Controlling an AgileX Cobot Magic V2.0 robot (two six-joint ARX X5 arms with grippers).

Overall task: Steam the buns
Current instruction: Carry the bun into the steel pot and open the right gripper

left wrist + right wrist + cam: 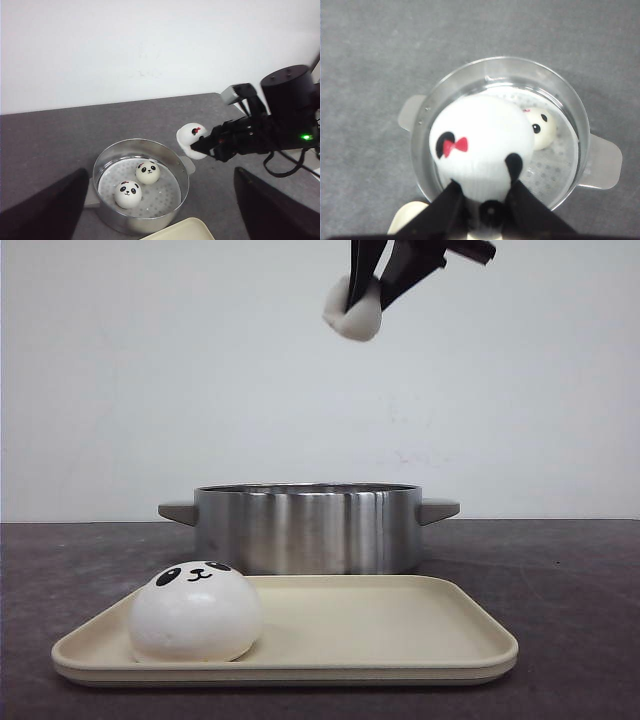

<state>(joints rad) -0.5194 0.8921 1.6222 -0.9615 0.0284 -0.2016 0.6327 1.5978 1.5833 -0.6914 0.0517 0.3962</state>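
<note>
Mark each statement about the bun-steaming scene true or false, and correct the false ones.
1. The right gripper holds a bun high above the pot. True.
2. The pot is empty. False: two buns lie inside.
3. One bun sits on the tray. True.
4. The tray stands behind the pot. False: in the front view it is in front of the pot.
5. The held bun has a red bow. True.

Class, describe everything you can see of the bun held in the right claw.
The held bun is a glossy white dome with black panda ears and a small red bow by one ear. It looks soft, slightly squeezed between the right claw. It hangs in the air high above the steel steamer pot, touching nothing but the claw's fingers.
</note>
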